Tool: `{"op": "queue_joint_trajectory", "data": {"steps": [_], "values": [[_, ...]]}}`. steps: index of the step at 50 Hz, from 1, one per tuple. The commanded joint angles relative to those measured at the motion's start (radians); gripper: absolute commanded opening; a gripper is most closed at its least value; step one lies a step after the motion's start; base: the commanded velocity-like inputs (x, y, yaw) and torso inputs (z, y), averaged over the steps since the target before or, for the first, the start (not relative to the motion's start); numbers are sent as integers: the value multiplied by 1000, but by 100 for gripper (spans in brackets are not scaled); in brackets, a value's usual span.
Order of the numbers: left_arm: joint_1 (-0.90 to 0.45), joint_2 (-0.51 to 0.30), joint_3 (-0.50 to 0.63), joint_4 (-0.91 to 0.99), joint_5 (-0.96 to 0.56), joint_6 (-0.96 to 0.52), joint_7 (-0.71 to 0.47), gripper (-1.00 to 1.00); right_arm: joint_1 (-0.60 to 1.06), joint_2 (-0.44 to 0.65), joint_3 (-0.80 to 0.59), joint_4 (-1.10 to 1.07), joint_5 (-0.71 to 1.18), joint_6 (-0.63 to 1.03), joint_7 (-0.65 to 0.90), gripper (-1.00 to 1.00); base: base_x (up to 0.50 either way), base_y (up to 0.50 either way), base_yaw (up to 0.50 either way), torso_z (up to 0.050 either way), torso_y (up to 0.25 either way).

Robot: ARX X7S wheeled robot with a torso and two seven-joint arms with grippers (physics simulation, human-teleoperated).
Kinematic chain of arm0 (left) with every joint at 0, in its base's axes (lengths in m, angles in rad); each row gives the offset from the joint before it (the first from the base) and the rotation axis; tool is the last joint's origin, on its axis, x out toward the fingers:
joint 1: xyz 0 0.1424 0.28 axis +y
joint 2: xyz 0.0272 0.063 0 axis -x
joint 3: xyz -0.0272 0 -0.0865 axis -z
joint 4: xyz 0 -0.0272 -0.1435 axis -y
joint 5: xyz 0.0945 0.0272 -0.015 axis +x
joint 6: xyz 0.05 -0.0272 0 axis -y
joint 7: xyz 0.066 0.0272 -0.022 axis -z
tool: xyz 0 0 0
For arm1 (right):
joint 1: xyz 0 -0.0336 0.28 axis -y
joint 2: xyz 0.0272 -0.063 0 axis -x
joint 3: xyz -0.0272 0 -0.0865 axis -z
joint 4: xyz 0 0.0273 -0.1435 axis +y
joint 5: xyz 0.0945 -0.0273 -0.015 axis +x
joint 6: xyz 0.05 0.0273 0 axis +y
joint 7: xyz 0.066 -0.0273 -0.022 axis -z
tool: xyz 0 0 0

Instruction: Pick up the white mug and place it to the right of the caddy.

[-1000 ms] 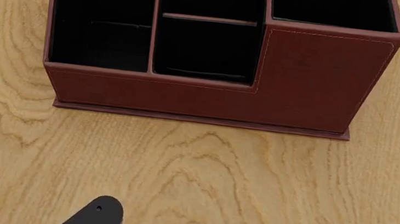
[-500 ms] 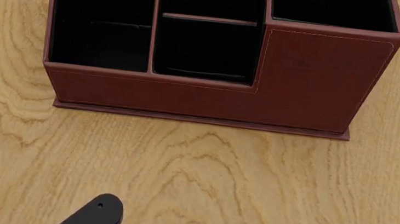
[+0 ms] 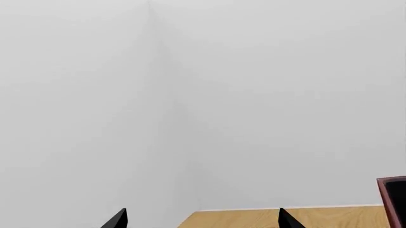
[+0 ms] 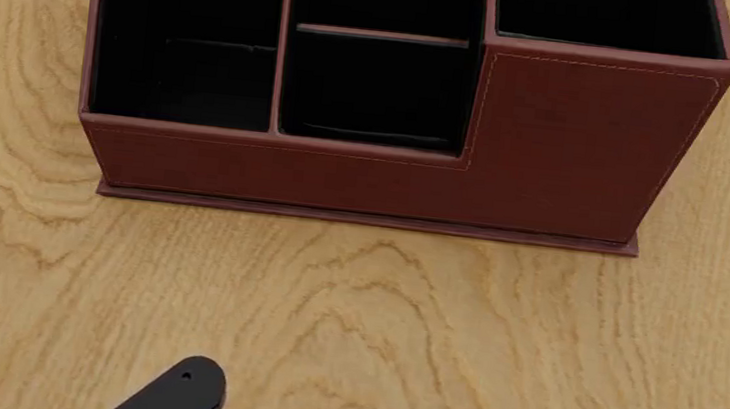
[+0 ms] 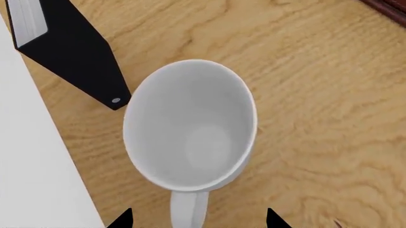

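Surface: a light wooden tabletop [image 4: 367, 325] with strong wavy grain fills the head view; in the right wrist view the same wood ends at a straight edge, with plain white beyond it.
Room: the left wrist view shows pale grey-white walls meeting in a faint vertical corner [image 3: 152, 57], with a strip of tabletop low in the picture.
Caddy: the caddy [image 4: 571, 154] stands upright toward 12 o'clock in the head view, reddish-brown with stitched edges, black-lined compartments, and its taller section toward 1 o'clock. A small corner of it also shows in the left wrist view.
White mug: the white mug [image 5: 190, 126] stands upright on the wood, seen from above in the right wrist view, its mouth empty and its handle pointing toward the camera. It does not appear in the head view.
Black box: a black book-like box [image 5: 70, 52] with a white edge lies just beside the mug's rim, near the table edge.
Right gripper: the right gripper [image 5: 193, 219] hangs above the mug, two dark tips spread wide either side of the handle, not touching it.
Left gripper: the left gripper [image 3: 201, 218] shows two dark tips set well apart, nothing between them, aimed at the wall.
Right arm: a dark rounded link [image 4: 179, 396] sits at 7 o'clock in the head view.
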Motion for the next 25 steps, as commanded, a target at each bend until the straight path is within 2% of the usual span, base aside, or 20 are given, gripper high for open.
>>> {"op": "queue_joint_trajectory", "data": {"steps": [1, 25], "values": [[2, 0, 7, -8, 2, 10, -2, 100, -7, -2, -8, 21, -25, 4, -27, 100, 0, 0, 0, 0, 0], [24, 6, -1, -34, 2, 50, 1, 100, -21, -31, -43, 55, -64, 11, -67, 100, 0, 0, 0, 0, 0]]}}
